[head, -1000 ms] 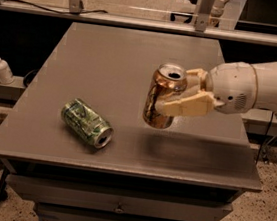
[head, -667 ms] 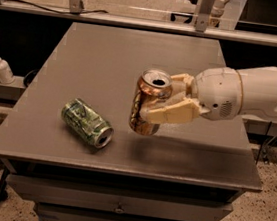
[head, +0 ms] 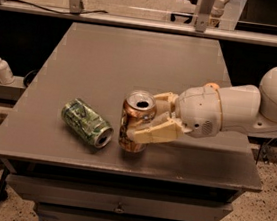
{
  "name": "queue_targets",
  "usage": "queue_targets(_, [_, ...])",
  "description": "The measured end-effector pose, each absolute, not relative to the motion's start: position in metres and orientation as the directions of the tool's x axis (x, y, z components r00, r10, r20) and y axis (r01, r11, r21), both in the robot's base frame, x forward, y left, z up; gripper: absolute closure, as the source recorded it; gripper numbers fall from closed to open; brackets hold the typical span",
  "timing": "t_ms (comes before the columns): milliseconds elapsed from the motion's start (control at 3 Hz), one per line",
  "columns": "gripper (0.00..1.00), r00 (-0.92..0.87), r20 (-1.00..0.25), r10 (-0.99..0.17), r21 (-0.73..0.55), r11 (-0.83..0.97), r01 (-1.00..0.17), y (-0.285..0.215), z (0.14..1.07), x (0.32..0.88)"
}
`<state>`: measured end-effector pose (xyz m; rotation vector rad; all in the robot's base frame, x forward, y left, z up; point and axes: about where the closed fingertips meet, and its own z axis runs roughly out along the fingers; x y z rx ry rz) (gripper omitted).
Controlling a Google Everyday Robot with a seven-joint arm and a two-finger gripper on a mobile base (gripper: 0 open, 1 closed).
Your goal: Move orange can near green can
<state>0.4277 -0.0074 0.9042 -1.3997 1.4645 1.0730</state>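
Observation:
The orange can (head: 136, 118) is held upright near the table's front edge, its silver top with the opening showing. My gripper (head: 153, 117) reaches in from the right and is shut on the orange can, one cream finger (head: 157, 132) across its front. The green can (head: 86, 122) lies on its side just left of the orange can, its silver end pointing front-right. A narrow gap separates the two cans.
The grey table (head: 134, 61) stretches back behind the cans. My white arm (head: 239, 110) covers its right front part. A white pump bottle (head: 1, 68) stands on a ledge off the table's left side. A drawer front (head: 117, 200) sits below the front edge.
My gripper has carried the orange can left and down toward the table's front, ending close beside the green can. The green can has not moved.

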Motion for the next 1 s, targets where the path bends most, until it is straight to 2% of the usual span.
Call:
queue_targets(333, [1.0, -0.035, -0.955, -0.293, 0.04, -0.012, -0.999, 0.005, 0.892, 0.421])
queue_targets(1000, [0.59, -0.061, -0.954, -0.294, 0.071, -0.024, -0.997, 0.012, 0.873, 0.418])
